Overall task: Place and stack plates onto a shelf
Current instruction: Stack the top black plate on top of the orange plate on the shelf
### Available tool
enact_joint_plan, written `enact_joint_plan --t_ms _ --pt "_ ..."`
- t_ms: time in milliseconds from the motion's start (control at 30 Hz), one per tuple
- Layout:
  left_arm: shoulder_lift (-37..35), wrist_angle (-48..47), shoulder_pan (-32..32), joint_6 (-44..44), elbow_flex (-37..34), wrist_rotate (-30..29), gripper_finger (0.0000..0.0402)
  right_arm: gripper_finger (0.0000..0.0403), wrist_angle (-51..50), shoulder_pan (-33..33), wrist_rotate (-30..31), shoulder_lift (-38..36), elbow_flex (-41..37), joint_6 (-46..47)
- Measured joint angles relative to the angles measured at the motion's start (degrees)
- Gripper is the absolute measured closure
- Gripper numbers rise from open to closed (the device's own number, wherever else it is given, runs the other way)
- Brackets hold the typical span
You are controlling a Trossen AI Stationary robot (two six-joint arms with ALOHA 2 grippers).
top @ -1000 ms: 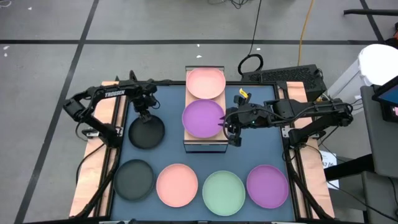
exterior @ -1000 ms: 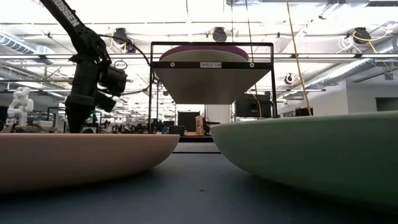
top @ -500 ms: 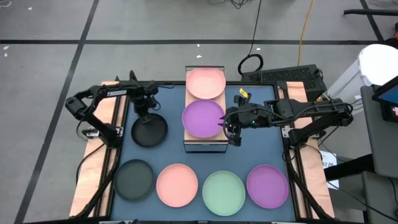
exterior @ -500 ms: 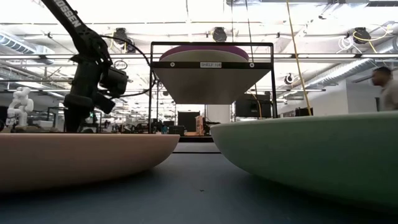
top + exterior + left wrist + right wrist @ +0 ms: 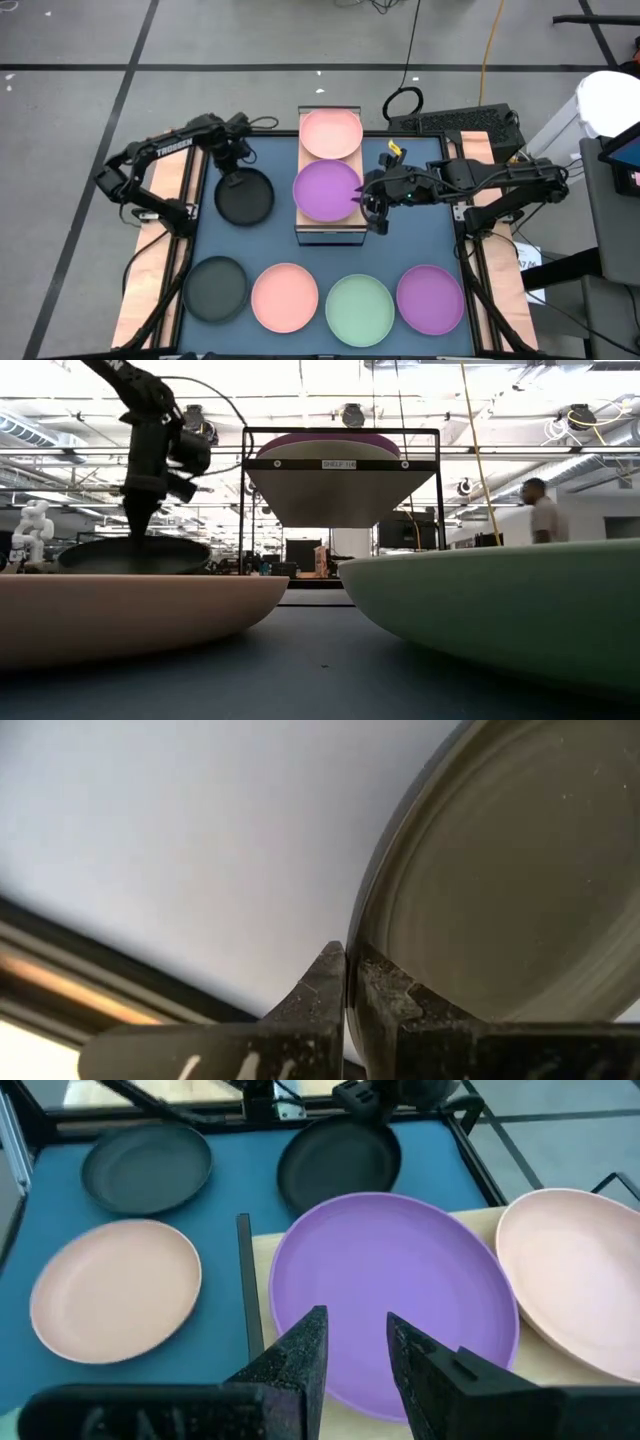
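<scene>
- Our left gripper (image 5: 234, 163) is clamped on the far rim of a round, shallow, matte black plate (image 5: 244, 198); in the left wrist view both fingers (image 5: 322, 985) pinch that rim edge, and in the low view the plate hangs level, clear of the mat.
- From this gripper the small rectangular shelf with a light wood top and dark frame (image 5: 329, 237) lies to the right, just beside the held plate, so we judge the coming move to be a sideways carry rightward and up onto it.
- We see the shelf's long axis run near to far, with a round matte purple plate (image 5: 326, 190) on its near half and a round matte pink plate (image 5: 331, 133) on its far half; the black plate would have to stack on one of them.
- Our right gripper (image 5: 371, 208) sits at the purple plate's right rim, fingers (image 5: 300, 1350) slightly apart and holding nothing.
- Along the near edge of the large dark blue mat (image 5: 275, 245) lie a second black plate (image 5: 214, 288), a second pink plate (image 5: 285, 297), a mint green plate (image 5: 359, 309) and a second purple plate (image 5: 430, 297).
</scene>
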Motion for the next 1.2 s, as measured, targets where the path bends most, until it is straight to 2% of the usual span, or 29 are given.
enact_joint_plan --t_ms 233,467,700,933,1200 --pt "-0.02 -4.22 0.13 -1.29 7.87 0.36 0.0392 0.0314 -1.28 0.02 -0.01 -2.21 0.0 2.62" --pt "-0.04 -15.13 0.2 -1.76 16.45 0.17 0.0392 0.0314 -4.05 0.02 -0.14 -5.3 0.0 4.84" --pt "-0.04 -21.5 0.2 -5.74 24.73 0.17 0.0392 0.0314 -5.9 0.02 -0.46 -7.52 0.0 6.67" --pt "-0.06 -25.59 0.48 -10.7 31.49 -0.46 0.0392 0.0314 -8.18 0.02 -6.38 -9.16 0.0 9.47" --pt "-0.07 -25.41 1.33 -16.43 37.44 -0.64 0.0392 0.0314 -12.92 0.02 -11.12 -10.43 0.0 15.0"
